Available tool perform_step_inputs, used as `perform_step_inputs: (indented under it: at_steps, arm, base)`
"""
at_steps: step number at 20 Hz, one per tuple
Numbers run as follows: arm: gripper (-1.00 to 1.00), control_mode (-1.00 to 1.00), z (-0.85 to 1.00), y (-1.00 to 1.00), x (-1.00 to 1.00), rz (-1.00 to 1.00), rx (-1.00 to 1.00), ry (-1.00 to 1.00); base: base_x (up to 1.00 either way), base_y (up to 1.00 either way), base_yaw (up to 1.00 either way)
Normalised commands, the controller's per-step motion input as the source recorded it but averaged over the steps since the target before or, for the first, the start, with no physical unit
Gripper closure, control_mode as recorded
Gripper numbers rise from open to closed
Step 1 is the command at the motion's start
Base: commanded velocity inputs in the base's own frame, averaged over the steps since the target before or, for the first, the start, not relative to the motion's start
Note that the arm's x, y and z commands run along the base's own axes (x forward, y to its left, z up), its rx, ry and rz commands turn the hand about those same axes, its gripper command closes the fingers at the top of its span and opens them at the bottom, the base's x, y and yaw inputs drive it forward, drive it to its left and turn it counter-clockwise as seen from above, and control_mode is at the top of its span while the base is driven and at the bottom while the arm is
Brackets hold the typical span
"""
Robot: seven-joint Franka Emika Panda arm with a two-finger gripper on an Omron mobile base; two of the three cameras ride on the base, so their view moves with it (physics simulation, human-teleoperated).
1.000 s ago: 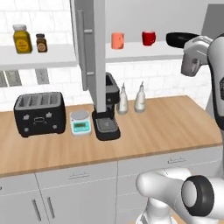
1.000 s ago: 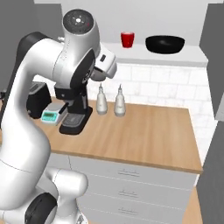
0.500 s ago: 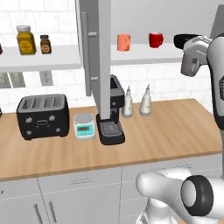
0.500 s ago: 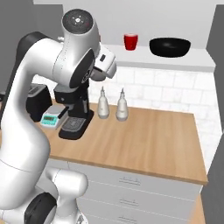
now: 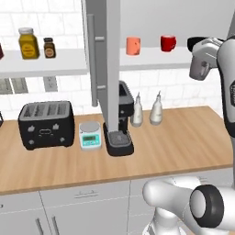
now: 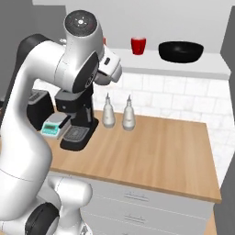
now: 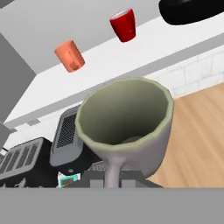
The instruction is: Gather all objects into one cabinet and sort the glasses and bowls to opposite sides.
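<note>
Gripper is clamped on the grey cup, held above the wooden counter. On the white shelf of the open grey cabinet, salmon-orange cup and red cup stand apart. Black bowl sits further right of the red cup; white tiled wall behind.

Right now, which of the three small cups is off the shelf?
The grey cup, held up close in front of the hand camera. The salmon-orange cup and the red cup both stand on the white cabinet shelf, left of the glossy black bowl.
</note>
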Motion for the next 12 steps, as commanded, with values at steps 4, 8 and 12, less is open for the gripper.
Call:
perform_step_inputs:
  at_steps: [4,8,12]
  arm:
    - [1.0,1.0,0.0,0.0,0.0,0.0,0.0,0.0]
    - [1.0,1.0,0.0,0.0,0.0,0.0,0.0,0.0]
    - [1.0,1.0,0.0,0.0,0.0,0.0,0.0,0.0]
  base:
    - [0.23,0.0,0.0]
    - [0.39,-0.03,0.0]
    - [0.25,0.0,0.0]
